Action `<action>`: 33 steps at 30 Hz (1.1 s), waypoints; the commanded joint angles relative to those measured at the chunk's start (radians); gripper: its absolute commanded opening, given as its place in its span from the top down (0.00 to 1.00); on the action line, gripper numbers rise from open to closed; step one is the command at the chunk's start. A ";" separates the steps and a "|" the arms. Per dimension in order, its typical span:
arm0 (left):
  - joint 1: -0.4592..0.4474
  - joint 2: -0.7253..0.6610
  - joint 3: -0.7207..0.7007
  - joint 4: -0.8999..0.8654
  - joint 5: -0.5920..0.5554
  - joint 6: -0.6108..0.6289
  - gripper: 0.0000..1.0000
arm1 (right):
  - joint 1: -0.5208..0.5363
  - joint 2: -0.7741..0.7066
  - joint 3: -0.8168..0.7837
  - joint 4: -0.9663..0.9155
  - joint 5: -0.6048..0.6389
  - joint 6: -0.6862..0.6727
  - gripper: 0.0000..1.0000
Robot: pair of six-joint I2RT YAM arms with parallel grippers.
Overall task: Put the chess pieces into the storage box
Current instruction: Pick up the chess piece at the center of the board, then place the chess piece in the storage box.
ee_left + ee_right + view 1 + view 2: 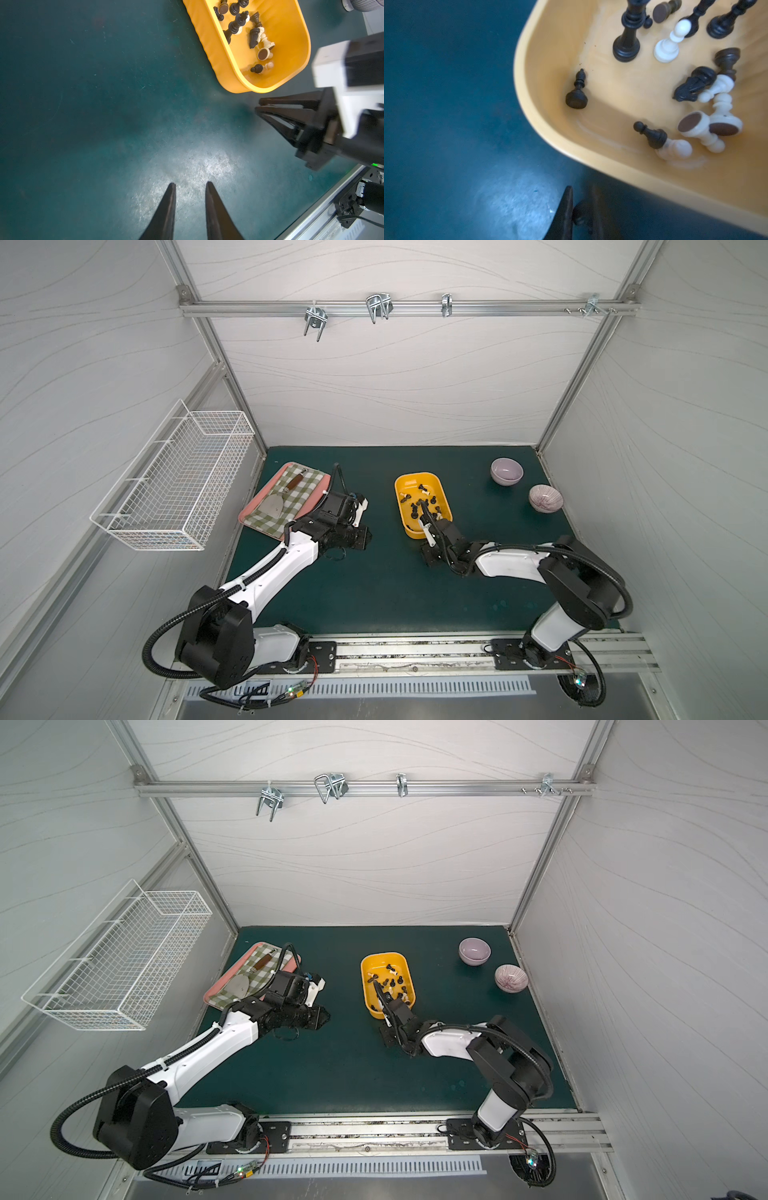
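Right gripper [581, 189]: closed on a dark piece [579, 214].
Left gripper [190, 184]: narrowly parted, empty.
Handling: light, hard, slick; we pinch the waist.

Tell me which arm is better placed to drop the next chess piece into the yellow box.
Right. The right claw is shut on what looks like a dark piece, just beside the storage box. The left claw is open and empty over bare mat, farther off.
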 commanded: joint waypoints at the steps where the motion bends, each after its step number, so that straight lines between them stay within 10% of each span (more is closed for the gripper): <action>1: 0.005 0.010 -0.001 0.034 0.006 -0.006 0.73 | 0.007 -0.098 -0.020 -0.042 -0.009 0.014 0.86; 13: 0.005 0.010 -0.008 0.045 0.006 -0.023 0.73 | -0.155 -0.290 0.089 -0.169 -0.168 -0.062 0.86; 33: 0.005 -0.077 -0.082 0.072 0.014 -0.058 0.73 | -0.319 0.172 0.551 -0.173 -0.362 -0.149 0.85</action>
